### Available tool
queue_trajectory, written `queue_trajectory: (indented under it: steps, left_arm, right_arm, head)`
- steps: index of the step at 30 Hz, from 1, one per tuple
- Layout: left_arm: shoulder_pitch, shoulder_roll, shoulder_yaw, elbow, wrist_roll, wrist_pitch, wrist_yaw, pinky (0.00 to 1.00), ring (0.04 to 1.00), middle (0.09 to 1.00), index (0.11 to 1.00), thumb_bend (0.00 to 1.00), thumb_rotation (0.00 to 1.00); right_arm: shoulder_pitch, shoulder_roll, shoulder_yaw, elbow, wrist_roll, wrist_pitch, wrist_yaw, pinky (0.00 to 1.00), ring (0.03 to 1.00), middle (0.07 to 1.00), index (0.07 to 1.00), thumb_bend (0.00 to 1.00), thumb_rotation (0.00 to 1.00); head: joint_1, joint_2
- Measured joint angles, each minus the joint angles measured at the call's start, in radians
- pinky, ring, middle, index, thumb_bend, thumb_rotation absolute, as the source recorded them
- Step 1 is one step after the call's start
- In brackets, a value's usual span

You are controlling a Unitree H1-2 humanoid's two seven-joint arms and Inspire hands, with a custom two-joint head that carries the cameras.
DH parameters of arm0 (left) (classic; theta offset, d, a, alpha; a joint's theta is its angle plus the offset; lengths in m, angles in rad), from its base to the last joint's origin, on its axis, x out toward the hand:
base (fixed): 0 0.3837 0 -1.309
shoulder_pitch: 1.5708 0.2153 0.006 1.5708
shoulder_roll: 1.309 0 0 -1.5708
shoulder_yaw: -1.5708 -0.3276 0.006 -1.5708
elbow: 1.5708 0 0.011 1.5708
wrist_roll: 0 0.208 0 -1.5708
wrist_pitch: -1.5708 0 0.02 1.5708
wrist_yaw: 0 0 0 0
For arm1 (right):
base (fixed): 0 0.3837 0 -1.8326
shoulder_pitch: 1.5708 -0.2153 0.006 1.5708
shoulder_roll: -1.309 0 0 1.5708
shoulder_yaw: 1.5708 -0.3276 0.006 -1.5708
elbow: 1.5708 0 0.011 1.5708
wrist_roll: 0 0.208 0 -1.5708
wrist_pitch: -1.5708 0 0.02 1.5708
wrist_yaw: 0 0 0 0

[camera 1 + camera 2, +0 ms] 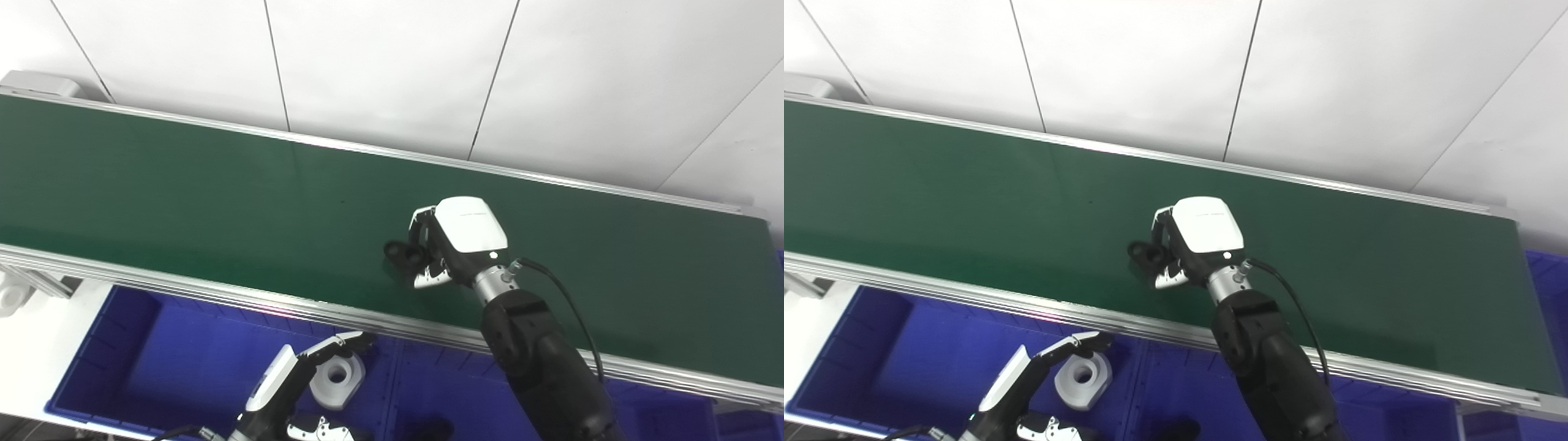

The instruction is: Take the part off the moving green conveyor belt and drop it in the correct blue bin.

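Note:
My right hand [450, 242] reaches over the green conveyor belt [184, 196] and its fingers are closed around a small black part [401, 252], which also shows in the right eye view [1145, 254]. The part sits at or just above the belt surface. My left hand [294, 386] hangs open and empty low over the left blue bin [153, 361]. A white part with a round hole [337, 376] lies in that bin, just beside the left hand's fingertips.
The belt's silver front rail [245, 300] runs between the belt and the bins. A second blue bin [441, 392] lies right of the first, holding a dark object [432, 427] at the picture's bottom edge. A white wall stands behind the belt.

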Motion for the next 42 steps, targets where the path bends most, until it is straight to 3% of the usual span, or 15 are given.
queue_trajectory:
  steps: [7, 13, 19, 25, 26, 31, 33, 34, 36, 42]
  left_arm:
    - [0.002, 0.000, 0.001, -0.001, -0.012, 0.000, -0.008, 0.70, 0.758, 0.785, 0.792, 0.78, 0.52]
    - [0.005, 0.001, 0.003, -0.011, -0.011, 0.000, -0.009, 0.70, 0.759, 0.785, 0.794, 0.78, 0.52]
    - [0.020, 0.002, 0.008, -0.019, -0.012, 0.000, -0.013, 0.71, 0.760, 0.788, 0.797, 0.78, 0.52]
    - [0.033, 0.011, 0.021, -0.046, -0.012, 0.000, -0.020, 0.71, 0.760, 0.787, 0.797, 0.79, 0.54]
    - [0.035, 0.013, 0.024, -0.047, -0.012, 0.000, -0.021, 0.70, 0.757, 0.785, 0.798, 0.79, 0.55]
    - [0.046, 0.027, 0.038, -0.073, -0.013, 0.000, -0.036, 0.71, 0.762, 0.788, 0.797, 0.80, 0.56]
    - [0.052, 0.032, 0.052, -0.089, -0.013, 0.000, -0.045, 0.71, 0.765, 0.791, 0.798, 0.80, 0.58]
    - [0.058, 0.034, 0.064, -0.092, -0.013, 0.000, -0.053, 0.72, 0.766, 0.792, 0.798, 0.80, 0.59]
    - [0.072, 0.039, 0.088, -0.104, -0.013, 0.000, -0.069, 0.72, 0.761, 0.790, 0.798, 0.81, 0.60]
    - [0.095, 0.044, 0.145, -0.123, -0.028, 0.000, -0.108, 0.72, 0.767, 0.789, 0.794, 0.81, 0.62]
  right_arm:
    - [0.050, -0.004, -0.077, -0.188, -0.008, 0.029, 0.092, 0.16, 0.221, 0.321, 0.491, 0.52, 0.13]
    - [0.119, -0.005, -0.130, -0.305, -0.005, 0.039, 0.123, 0.19, 0.250, 0.360, 0.491, 0.51, 0.12]
    - [0.217, -0.012, -0.159, -0.374, 0.002, 0.038, 0.120, 0.19, 0.247, 0.344, 0.490, 0.51, 0.12]
    - [0.359, -0.032, -0.180, -0.462, 0.019, 0.037, 0.094, 0.20, 0.275, 0.392, 0.491, 0.51, 0.13]
    - [0.390, -0.035, -0.184, -0.475, 0.019, 0.037, 0.094, 0.18, 0.240, 0.353, 0.490, 0.51, 0.12]
    - [0.518, -0.041, -0.192, -0.531, 0.025, 0.037, 0.084, 0.16, 0.213, 0.325, 0.490, 0.52, 0.12]
    - [0.581, -0.041, -0.196, -0.562, 0.041, 0.037, 0.072, 0.17, 0.234, 0.363, 0.491, 0.51, 0.12]
    - [0.609, -0.041, -0.197, -0.571, 0.047, 0.037, 0.069, 0.17, 0.242, 0.377, 0.491, 0.51, 0.12]
    - [0.661, -0.042, -0.197, -0.572, 0.063, 0.036, 0.056, 0.20, 0.272, 0.456, 0.490, 0.52, 0.03]
    - [0.737, -0.040, -0.195, -0.539, 0.092, 0.033, 0.010, 0.20, 0.263, 0.474, 0.490, 0.53, 0.00]
  head:
    - [-0.014, 0.006]
    - [-0.025, 0.015]
    - [-0.034, 0.026]
    - [-0.052, 0.046]
    - [-0.058, 0.052]
    - [-0.101, 0.089]
    - [-0.101, 0.089]
    - [-0.121, 0.107]
    - [-0.144, 0.123]
    - [-0.204, 0.150]
